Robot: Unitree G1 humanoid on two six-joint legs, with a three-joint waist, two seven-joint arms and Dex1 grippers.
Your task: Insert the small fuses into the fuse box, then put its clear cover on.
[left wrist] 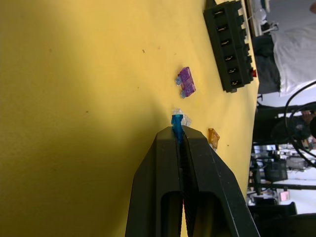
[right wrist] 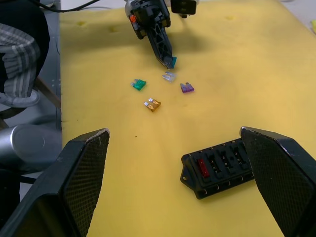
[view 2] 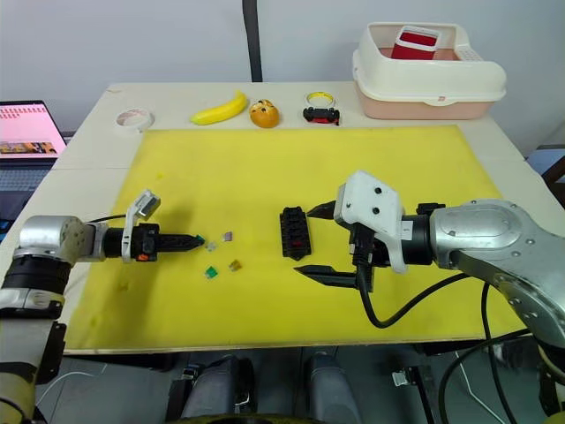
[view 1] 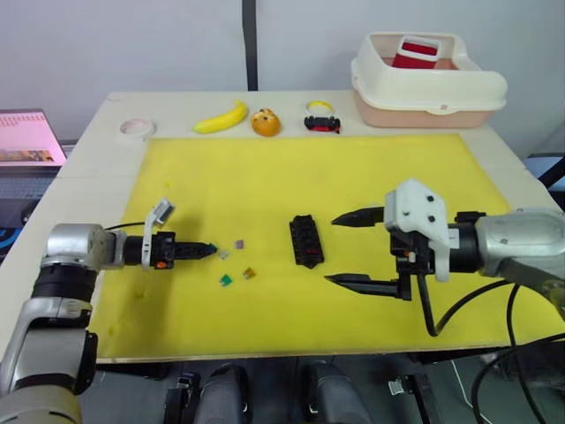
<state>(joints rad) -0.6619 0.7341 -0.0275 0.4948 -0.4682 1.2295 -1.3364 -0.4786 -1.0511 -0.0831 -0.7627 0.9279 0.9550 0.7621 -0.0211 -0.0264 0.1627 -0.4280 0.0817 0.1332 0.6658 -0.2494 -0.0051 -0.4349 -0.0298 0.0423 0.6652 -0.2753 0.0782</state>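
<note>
Left gripper [left wrist: 178, 132] closed tight on a teal fuse [left wrist: 176, 127], fingers pressed flat together with only the blue-green tip of the chip poking out past them; held low over the yellow mat [view 1: 265, 177], just beside the loose fuses. Seen from the right wrist as well, same teal chip [right wrist: 172, 61] pinched at the tip of the black fingers [right wrist: 160, 44]. Directly ahead of that tip, a pale grey fuse [right wrist: 169, 76] lying on the mat, near enough that contact or a small gap cannot be told. Close by, a purple fuse [right wrist: 186, 88], a green fuse [right wrist: 139, 84] and an amber fuse [right wrist: 152, 104], all flat on the mat and apart from one another. Right gripper [view 1: 360, 249] spread wide, holding nothing, touching nothing visible; one finger [view 1: 357, 216] above and one below in the head view, hovering just beside the fuse box [view 1: 306, 240] on the side away from the loose chips. Fuse box lying flat near the middle of the mat, between the two grippers, slots facing up, with a red fuse [right wrist: 202, 167] already seated in an end slot. Along the far edge of the table [view 1: 106, 132], off the mat: a roll of tape [view 1: 137, 128], a banana [view 1: 222, 117], an orange round thing [view 1: 265, 122], a small black and red item with a yellow ring [view 1: 322, 118], and a cream bin [view 1: 428, 79] with something red inside.
</note>
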